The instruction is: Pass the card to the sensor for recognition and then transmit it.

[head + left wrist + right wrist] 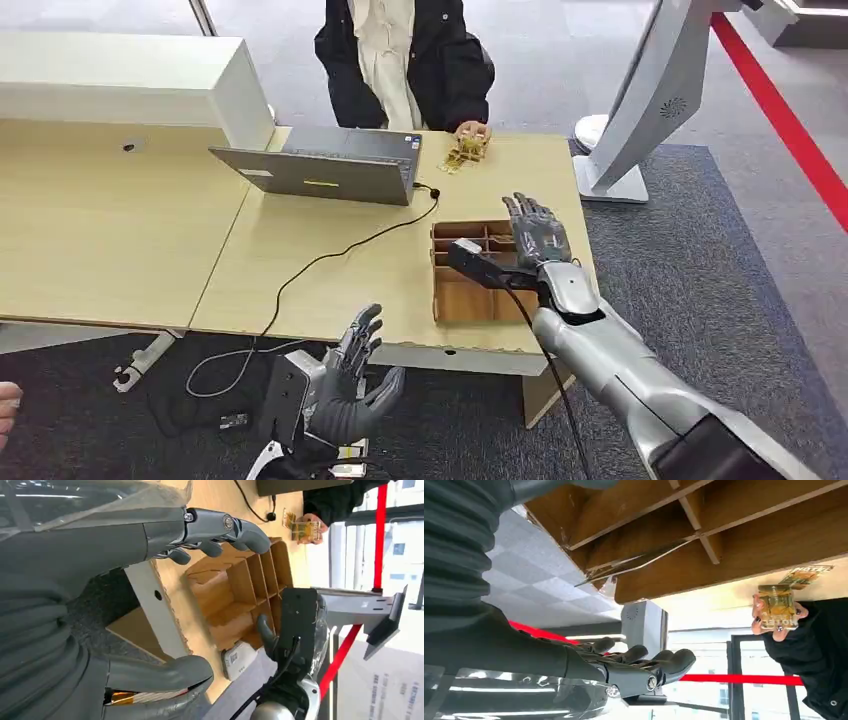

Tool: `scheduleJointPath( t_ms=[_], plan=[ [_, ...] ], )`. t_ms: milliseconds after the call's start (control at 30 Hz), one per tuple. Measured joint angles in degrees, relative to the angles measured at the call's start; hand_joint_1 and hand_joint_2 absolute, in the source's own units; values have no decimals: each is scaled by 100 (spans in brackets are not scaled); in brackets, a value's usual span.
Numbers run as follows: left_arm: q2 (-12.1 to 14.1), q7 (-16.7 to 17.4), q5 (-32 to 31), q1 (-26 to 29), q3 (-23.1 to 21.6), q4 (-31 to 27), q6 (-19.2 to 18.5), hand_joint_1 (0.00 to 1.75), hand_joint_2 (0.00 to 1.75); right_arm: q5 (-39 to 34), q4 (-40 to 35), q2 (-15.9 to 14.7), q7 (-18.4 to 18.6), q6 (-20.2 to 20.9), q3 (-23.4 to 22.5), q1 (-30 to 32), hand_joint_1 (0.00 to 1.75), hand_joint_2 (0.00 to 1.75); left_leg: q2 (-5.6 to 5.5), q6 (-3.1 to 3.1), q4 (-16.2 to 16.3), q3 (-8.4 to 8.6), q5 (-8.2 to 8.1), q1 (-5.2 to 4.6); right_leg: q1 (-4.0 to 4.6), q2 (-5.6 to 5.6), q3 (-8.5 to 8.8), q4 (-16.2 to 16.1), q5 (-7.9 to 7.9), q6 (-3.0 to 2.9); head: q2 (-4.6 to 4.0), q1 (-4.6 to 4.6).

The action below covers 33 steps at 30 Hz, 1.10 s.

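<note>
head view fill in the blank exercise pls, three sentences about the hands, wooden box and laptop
1. The robot's right hand hovers, fingers spread, over the compartmented wooden ____ on the light wooden table.
2. The grey laptop's black cable trails off the table's ____ edge.
3. The left hand holds ____.

Missing: box; near; nothing
</note>
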Motion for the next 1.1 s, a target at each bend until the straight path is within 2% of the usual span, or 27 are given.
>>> scheduleJointPath(
  t_ms=[633,1100],
  plan=[
    [0,15,28,-45,-2,7,-94,0,175,-26,-367,-243,4,304,-24,104,175,175,1,0,0,0,0,0,0,0,1,0,0,0,0,0],
    [0,24,46,-51,-2,7,-48,0,175,-26,-422,-251,-44,186,-24,113,175,175,0,0,0,0,0,0,0,0,0,0,0,0,0,-2]
  ],
)
